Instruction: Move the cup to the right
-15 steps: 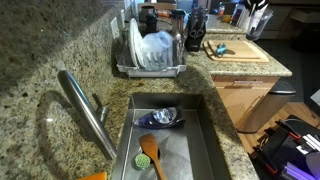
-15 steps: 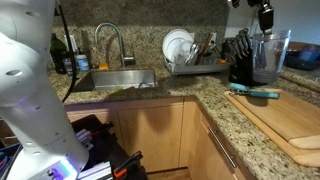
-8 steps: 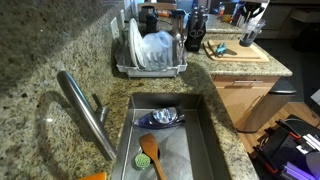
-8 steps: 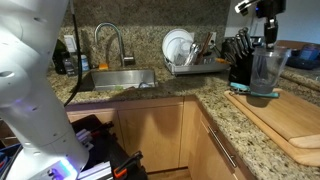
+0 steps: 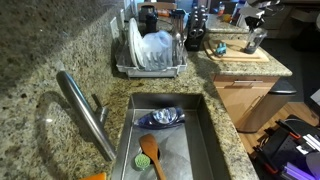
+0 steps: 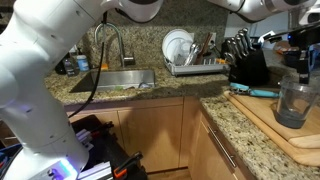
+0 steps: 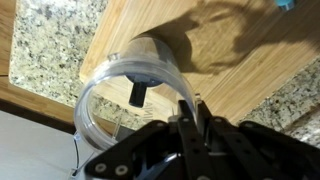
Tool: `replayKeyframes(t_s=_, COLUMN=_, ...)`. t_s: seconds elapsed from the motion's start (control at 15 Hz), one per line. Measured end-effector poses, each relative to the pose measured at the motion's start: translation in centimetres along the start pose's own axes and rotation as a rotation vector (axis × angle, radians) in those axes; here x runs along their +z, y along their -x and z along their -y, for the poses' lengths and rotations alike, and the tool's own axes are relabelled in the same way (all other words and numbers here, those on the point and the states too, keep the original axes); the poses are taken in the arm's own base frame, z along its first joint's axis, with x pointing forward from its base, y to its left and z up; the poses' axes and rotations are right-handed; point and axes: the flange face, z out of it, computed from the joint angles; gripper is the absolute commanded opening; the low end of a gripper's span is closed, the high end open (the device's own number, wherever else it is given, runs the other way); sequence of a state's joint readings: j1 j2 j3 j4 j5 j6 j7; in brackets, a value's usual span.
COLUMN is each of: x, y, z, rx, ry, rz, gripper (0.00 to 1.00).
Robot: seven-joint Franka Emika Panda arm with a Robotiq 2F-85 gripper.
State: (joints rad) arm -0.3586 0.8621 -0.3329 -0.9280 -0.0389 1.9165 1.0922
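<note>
Over on the wooden board [image 6: 265,128], far at 3 o'clock in an exterior view, the cup [image 6: 294,100] stands upright with the fingers [image 7: 195,112] coming down on it from 12 o'clock. The wrist view looks straight down into the glass, and the fingers seem clamped on the rim at roughly its 4 o'clock, one inside and one outside, so I'd call that a pinch grip on the cup. The rack [image 6: 195,62] and knife block [image 6: 245,65] sit off at the cup's 10 o'clock, and the sink [image 5: 205,140] is well apart from it, further along the desk [image 6: 150,95]. So my guess is the "to the right" part is basically done, since the cup is well clear of the rack and sits over the board. I can't tell whether its base is actually resting on the wood or hanging just above it. What's left, I reckon: get it fully down, let go, and lift away without tipping it.
</note>
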Motion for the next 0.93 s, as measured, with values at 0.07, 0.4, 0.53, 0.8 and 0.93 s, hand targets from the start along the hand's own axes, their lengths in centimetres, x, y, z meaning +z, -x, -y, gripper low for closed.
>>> replayKeyframes(t_s=0.07, x=0.2, y=0.2, z=0.1, rx=-0.002, ry=0.0, rz=0.0, gripper=0.03)
replayKeyframes(t_s=0.4, x=0.6, y=-1.0, z=-1.3, rx=0.131, ry=0.048, rz=0.067, gripper=0.43)
replayKeyframes(t_s=0.53, x=1.9, y=-1.9, z=-2.2, rx=0.18, ry=0.08, rz=0.097, gripper=0.58)
replayKeyframes(t_s=0.8, x=1.4, y=-1.6, z=-1.8, rx=0.181, ry=0.063, rz=0.075, gripper=0.85)
replayKeyframes(t_s=0.93, x=0.1, y=-1.9, z=-1.3, rx=0.198, ry=0.032, rz=0.026, gripper=0.98)
